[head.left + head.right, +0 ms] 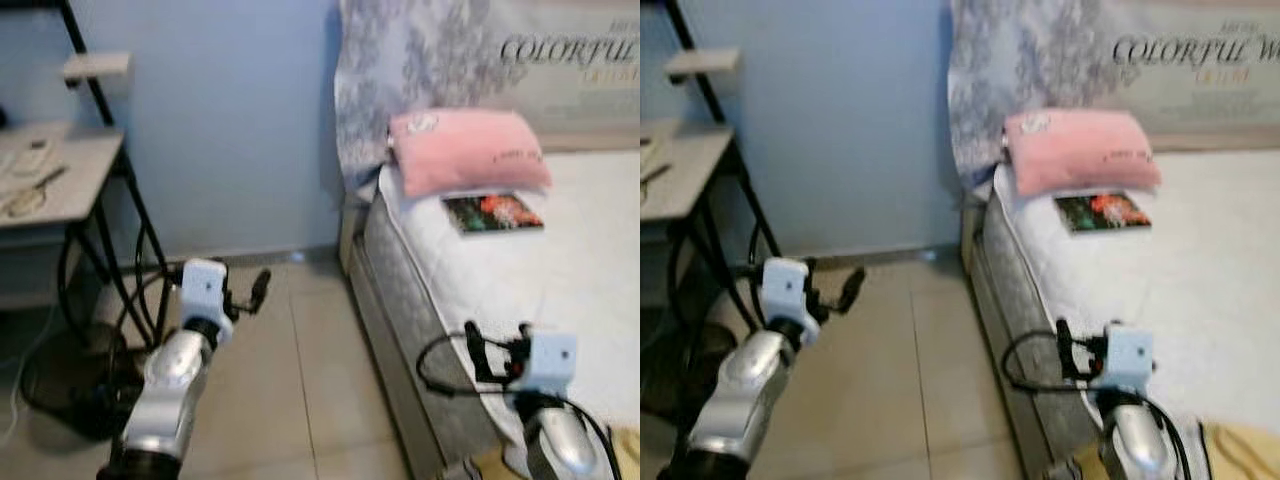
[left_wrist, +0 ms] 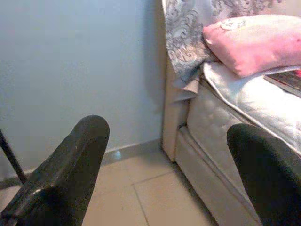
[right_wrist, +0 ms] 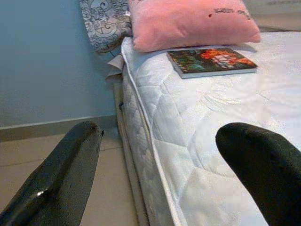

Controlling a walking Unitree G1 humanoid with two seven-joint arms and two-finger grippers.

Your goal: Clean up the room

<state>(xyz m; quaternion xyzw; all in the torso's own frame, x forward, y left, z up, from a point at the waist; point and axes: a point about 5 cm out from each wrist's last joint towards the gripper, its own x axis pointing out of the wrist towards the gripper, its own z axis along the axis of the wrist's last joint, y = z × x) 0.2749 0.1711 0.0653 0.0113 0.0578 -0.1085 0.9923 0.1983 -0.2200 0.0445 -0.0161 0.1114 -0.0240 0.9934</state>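
Note:
A colourful book point(image 1: 492, 213) lies flat on the white bed point(image 1: 560, 270), just in front of a pink pillow point(image 1: 466, 150). The book point(image 3: 211, 61) and the pillow point(image 3: 188, 21) also appear ahead of my right gripper point(image 3: 164, 174), which is open with nothing in it and held over the bed's near corner point(image 1: 497, 352). My left gripper point(image 1: 245, 292) is open and bare too, raised above the tiled floor left of the bed; its wrist view shows the pillow point(image 2: 254, 42) and the mattress side.
A white desk point(image 1: 70, 190) on black legs stands at the left with small items on top, and cables and a dark round base under it. A blue wall lies ahead. A patterned grey cloth point(image 1: 400, 70) hangs at the bed's head. Beige tiles point(image 1: 290, 380) run between desk and bed.

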